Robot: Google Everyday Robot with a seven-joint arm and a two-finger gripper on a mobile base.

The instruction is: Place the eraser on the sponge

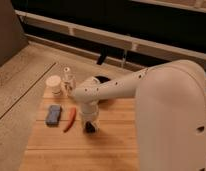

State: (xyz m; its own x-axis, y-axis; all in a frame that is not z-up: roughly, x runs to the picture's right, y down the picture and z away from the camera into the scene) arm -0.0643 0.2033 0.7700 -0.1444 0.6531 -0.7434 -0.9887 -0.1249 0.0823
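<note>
Your hand point(90, 125) is clenched on the eraser point(90, 130), low over the desk point(56, 150), beyond the orange piece point(70, 120) from the sponge point(53, 114). The grasp seems made, so the next move is to lift and carry the eraser over the sponge.

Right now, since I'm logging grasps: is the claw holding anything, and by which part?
The claw is shut on the black eraser, low over the wooden board. Which part it grips cannot be told; the claw covers most of it.

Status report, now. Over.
Gripper low over wooden board, jaws shut on eraser. Sponge bare, not yet reached. Orange carrot-like piece lies between eraser and sponge.
</note>
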